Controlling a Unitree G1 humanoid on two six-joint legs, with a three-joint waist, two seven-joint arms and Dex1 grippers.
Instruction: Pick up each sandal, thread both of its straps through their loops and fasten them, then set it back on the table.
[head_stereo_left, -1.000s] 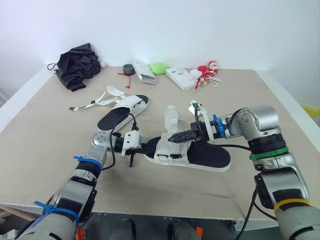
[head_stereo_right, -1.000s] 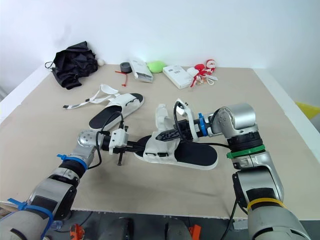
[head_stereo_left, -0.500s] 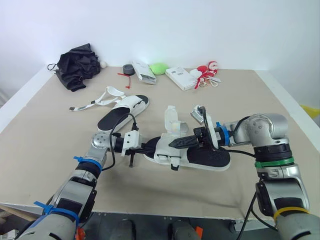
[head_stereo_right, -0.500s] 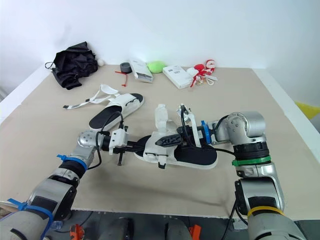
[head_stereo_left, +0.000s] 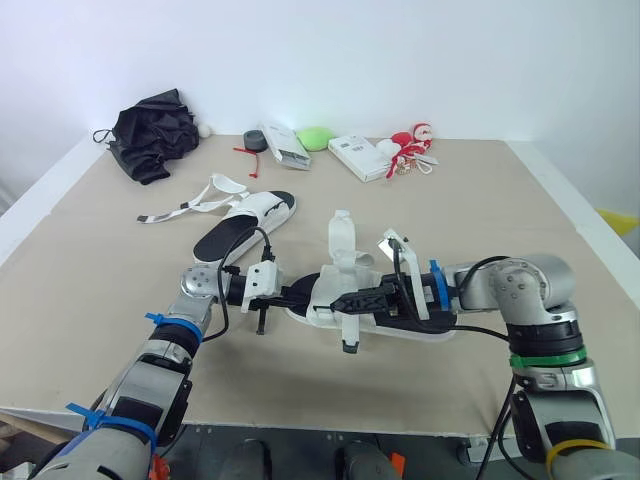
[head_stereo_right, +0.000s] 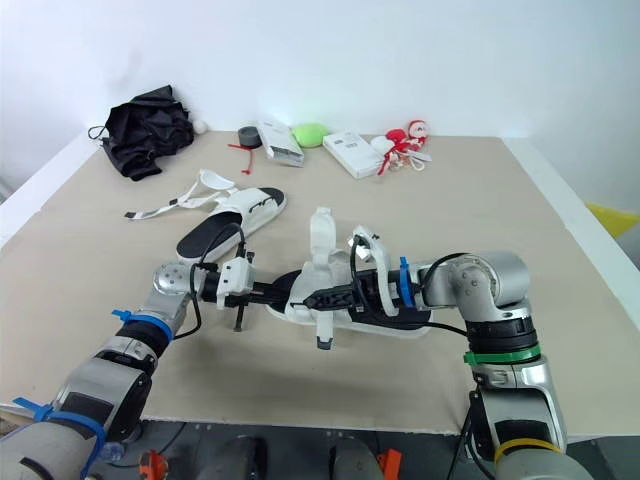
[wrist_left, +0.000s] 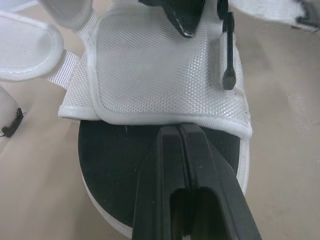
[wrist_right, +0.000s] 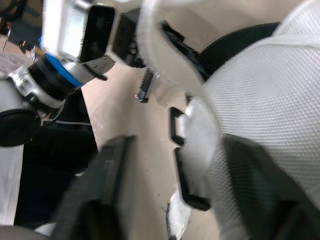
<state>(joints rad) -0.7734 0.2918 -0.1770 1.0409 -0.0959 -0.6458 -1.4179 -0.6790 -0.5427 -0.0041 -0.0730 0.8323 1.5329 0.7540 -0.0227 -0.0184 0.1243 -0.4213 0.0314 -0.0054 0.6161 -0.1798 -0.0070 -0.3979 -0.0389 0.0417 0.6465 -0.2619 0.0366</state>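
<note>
Pinning white mesh sandal with black footbed (head_stereo_left: 326, 290) on beige bench (head_stereo_left: 120, 300), centre front, with left jaws closed, pressed on toe end, and right jaws spread astride white webbing strap (head_stereo_left: 347, 328). Probably light, straps limp, sole stiffer; take strap near black tip, steady by sole.

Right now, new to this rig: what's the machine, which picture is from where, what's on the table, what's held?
A humanoid robot with two arms. Two pictures look down from its head; two look along each wrist's fingers. On the beige table lie two white mesh sandals with black footbeds: the near sandal between the arms, the far sandal behind, straps loose. At the back: black crumpled cloth, a green lump, white boxes. The left gripper, shut, lies over one end of the near sandal; the right gripper, open, straddles its white strap.
</note>
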